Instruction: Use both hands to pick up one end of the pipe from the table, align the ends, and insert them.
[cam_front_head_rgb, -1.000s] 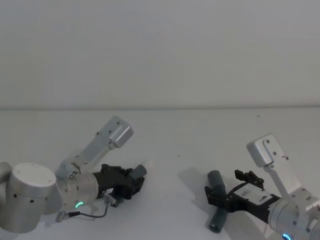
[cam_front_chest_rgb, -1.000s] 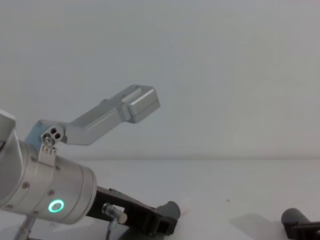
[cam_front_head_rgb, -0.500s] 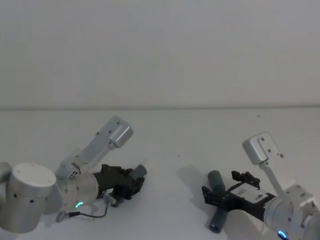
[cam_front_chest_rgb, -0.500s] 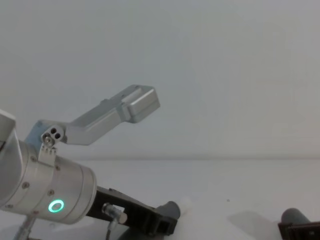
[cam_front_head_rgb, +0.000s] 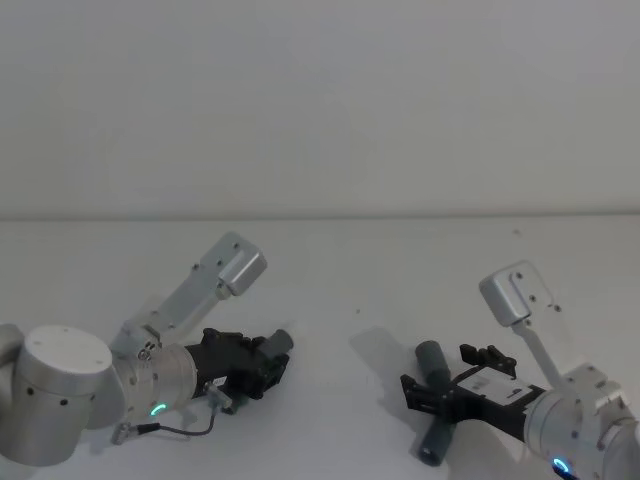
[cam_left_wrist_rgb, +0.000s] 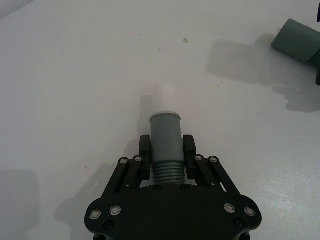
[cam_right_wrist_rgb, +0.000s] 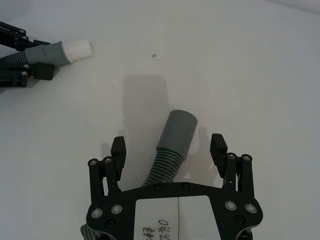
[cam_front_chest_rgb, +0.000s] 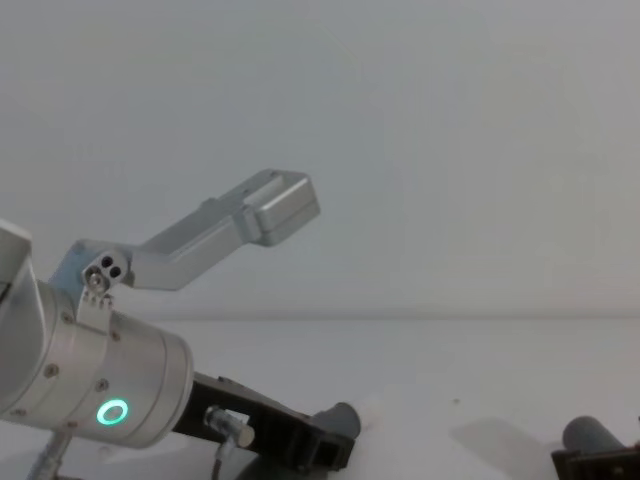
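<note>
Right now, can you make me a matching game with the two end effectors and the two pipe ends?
Things:
1. left end effector
2. right end effector
3. white-tipped cuff
4. plain grey cuff

States:
A. loose, not gripped
B. shut
C. wide open
D. gripped tight

Pairs: 1-B, 2-C, 3-D, 4-A

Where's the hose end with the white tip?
In the head view the white-tipped end is low on the robot's left, gripped in the left hand and pointing across the table toward the plain grey end on the right.
</note>
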